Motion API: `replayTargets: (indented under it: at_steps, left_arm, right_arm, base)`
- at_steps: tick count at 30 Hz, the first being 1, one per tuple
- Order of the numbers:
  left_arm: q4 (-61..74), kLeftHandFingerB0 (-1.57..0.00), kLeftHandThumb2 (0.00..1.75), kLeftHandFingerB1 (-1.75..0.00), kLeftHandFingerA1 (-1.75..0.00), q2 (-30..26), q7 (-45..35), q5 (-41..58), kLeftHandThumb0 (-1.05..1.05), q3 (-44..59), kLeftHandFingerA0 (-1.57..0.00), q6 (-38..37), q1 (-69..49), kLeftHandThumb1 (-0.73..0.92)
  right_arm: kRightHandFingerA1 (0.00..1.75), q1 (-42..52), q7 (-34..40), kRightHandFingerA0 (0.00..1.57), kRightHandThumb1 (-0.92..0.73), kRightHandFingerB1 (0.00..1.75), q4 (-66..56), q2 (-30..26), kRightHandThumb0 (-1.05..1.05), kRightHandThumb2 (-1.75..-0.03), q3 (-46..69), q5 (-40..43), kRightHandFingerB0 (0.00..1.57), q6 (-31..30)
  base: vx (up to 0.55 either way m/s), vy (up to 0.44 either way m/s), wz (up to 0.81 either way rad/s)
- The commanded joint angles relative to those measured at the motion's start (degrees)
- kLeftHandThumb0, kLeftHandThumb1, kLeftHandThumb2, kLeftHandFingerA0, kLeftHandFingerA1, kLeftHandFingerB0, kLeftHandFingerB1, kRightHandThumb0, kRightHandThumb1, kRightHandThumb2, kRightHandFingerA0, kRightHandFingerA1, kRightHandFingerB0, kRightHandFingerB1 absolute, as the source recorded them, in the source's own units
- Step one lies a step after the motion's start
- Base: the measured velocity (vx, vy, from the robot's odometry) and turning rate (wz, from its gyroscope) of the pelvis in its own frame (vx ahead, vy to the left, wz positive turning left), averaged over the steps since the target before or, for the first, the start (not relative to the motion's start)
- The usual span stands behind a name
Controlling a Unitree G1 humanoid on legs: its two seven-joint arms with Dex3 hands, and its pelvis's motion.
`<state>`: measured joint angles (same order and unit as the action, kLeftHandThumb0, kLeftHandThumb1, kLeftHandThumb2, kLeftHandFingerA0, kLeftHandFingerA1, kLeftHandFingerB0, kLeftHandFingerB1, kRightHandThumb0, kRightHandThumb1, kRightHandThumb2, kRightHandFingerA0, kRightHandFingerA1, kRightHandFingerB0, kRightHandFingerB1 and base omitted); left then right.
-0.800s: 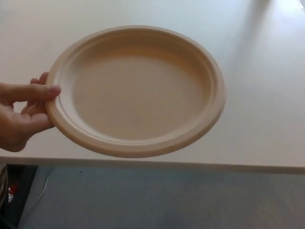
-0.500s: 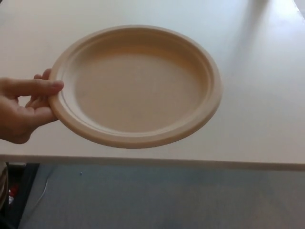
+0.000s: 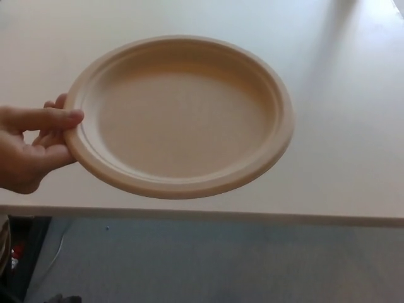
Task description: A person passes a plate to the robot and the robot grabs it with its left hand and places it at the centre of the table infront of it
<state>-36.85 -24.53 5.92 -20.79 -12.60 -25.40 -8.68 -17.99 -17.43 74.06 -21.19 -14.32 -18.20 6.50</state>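
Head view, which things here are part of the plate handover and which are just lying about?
Part of the job: plate; person's hand pinching its rim; table, where it goes.

Lying about: grey floor; dark clutter at the lower left, too unclear to name.

Pale table (image 3: 353,126), grey floor (image 3: 221,265)

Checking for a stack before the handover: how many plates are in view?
1. The tan plate is held at its left rim by a person's hand, above the near part of the table. It looks single; one nested underneath can't be excluded.
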Motion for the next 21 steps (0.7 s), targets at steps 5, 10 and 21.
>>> replayTargets:
  at_steps: [5, 10, 21]
  left_arm:
    - [28.5, -0.3, 0.6, -0.3, -0.36, -3.7, 5.9, -7.3, -0.68, 3.7, -0.42, -6.5, -12.7, 0.64]
    - [46.3, -0.24, 0.61, -0.3, -0.38, -4.3, 2.4, -8.5, -0.72, 5.9, -0.44, -8.2, -18.9, 0.67]
    - [71.9, -0.18, 0.86, -0.42, -0.46, -1.5, 4.5, -14.1, -0.75, 14.6, -0.32, -18.1, -29.1, 0.56]
  right_arm:
    - [0.6, 0.0, -0.6, 0.63, -0.75, 0.45, 1.1, -0.3, -0.62, -0.61, 0.9, 0.3, 0.43, -0.5]
    - [0.6, -0.4, 0.5, 0.73, -0.77, 0.45, 1.3, -0.3, -0.59, -0.62, -0.6, -1.2, 0.48, -0.4]
    - [0.57, -1.7, 0.0, 0.66, -0.78, 0.45, 1.0, -1.0, -0.6, -0.63, -1.3, -1.9, 0.44, 0.1]
  base:
    - [0.0, 0.0, 0.0]
    - [0.0, 0.0, 0.0]
    - [0.0, 0.0, 0.0]
